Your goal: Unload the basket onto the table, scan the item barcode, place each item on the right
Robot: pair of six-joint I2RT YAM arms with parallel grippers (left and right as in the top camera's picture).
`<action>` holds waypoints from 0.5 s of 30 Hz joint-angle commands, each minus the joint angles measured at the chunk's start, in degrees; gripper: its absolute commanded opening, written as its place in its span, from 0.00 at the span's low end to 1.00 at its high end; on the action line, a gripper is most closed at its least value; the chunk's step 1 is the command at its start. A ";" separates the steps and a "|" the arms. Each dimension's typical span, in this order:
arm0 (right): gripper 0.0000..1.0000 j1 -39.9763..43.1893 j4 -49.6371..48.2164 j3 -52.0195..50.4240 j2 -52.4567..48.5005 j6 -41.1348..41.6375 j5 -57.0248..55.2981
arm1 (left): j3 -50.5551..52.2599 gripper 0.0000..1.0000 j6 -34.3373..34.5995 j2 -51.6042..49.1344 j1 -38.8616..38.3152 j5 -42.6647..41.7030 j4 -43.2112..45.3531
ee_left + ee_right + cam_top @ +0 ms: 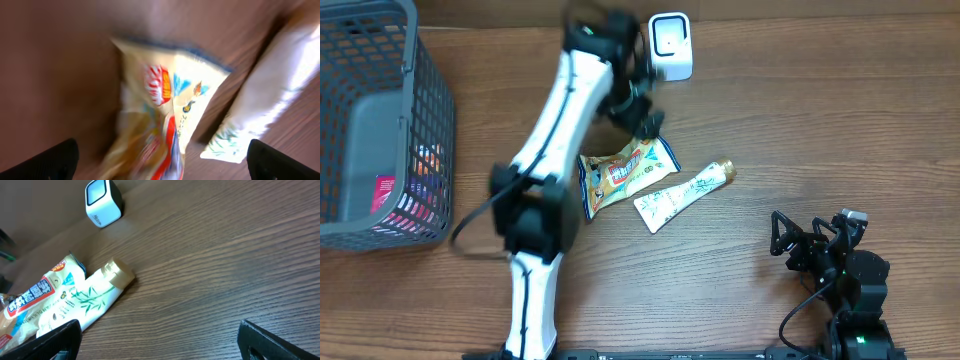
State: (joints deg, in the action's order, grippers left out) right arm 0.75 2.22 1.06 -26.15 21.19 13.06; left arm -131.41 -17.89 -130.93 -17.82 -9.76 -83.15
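Observation:
The item, a yellow snack packet (625, 172) with red and blue print, lies on the wooden table. It shows blurred in the left wrist view as the packet (165, 100). No barcode shows on it. My left gripper (642, 118) hangs just above the packet's far end, between it and the white scanner (670, 45). Its jaws stand wide open, and the left gripper (162, 157) grips nothing. My right gripper (802, 240) rests open at the front right, far from the packet, with only bare table between the jaws of the right gripper (160, 340).
A white tube (682, 195) with a gold cap lies just right of the packet, touching or nearly touching it. A grey mesh basket (380, 60) with some goods inside stands at the far left. The scanner (102, 202) stands at the table's back.

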 commanded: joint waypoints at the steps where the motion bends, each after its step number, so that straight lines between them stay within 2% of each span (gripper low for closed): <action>1: 1.00 0.07 -0.37 -0.57 0.02 -0.15 -0.11 | -12.15 1.00 2.32 16.20 3.43 3.21 -0.31; 5: 1.00 0.07 -0.31 -0.57 0.02 -0.13 -0.09 | -16.79 1.00 12.41 23.41 12.15 9.16 -0.22; 11: 1.00 0.07 0.22 -0.57 0.02 -0.11 0.11 | -16.83 1.00 32.41 27.21 35.01 9.73 -1.36; 13: 1.00 0.07 0.50 -0.57 0.02 -0.11 0.13 | -16.81 1.00 35.50 26.58 41.55 9.51 -1.88; 15: 1.00 0.07 0.72 -0.57 0.02 -0.11 0.13 | -16.81 1.00 35.69 25.64 46.77 7.69 -1.88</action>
State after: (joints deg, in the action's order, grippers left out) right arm 0.75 2.90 1.06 -26.15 21.19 13.13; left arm -149.47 9.15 -101.60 22.37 -0.97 -84.73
